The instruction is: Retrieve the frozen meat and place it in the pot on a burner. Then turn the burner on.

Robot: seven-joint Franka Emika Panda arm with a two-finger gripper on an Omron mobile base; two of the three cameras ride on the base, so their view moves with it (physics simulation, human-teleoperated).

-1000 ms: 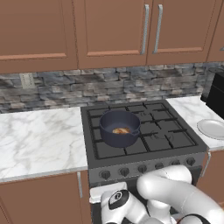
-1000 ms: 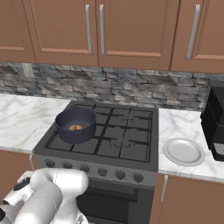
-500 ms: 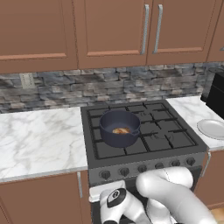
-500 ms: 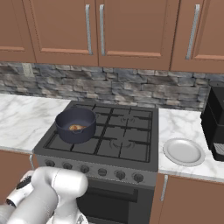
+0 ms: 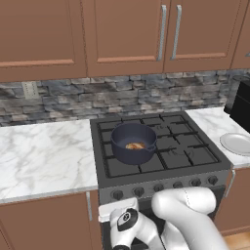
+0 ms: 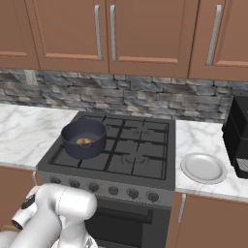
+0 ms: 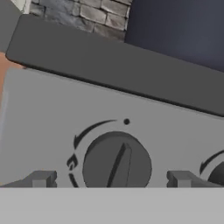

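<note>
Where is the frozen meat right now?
The frozen meat lies inside the pot, on the cooktop's front left burner, left of the white plate.

Tool (image 7: 111, 179) low, jaws wide apart

The gripper (image 7: 111, 180) faces the stove's front panel (image 7: 48, 122) with its fingertips (image 7: 41, 179) spread wide on either side of a round knob (image 7: 117, 164); open space lies between each tip and the knob. A second knob (image 7: 217, 173) sits just to one side. Above, the pot (image 5: 133, 142) takes up the front-left burner (image 5: 128, 163), its rim and handles standing over the grate. The other burners are unblocked. A plate (image 6: 204, 167) and a black appliance (image 6: 239, 138) stand on the right counter.
</note>
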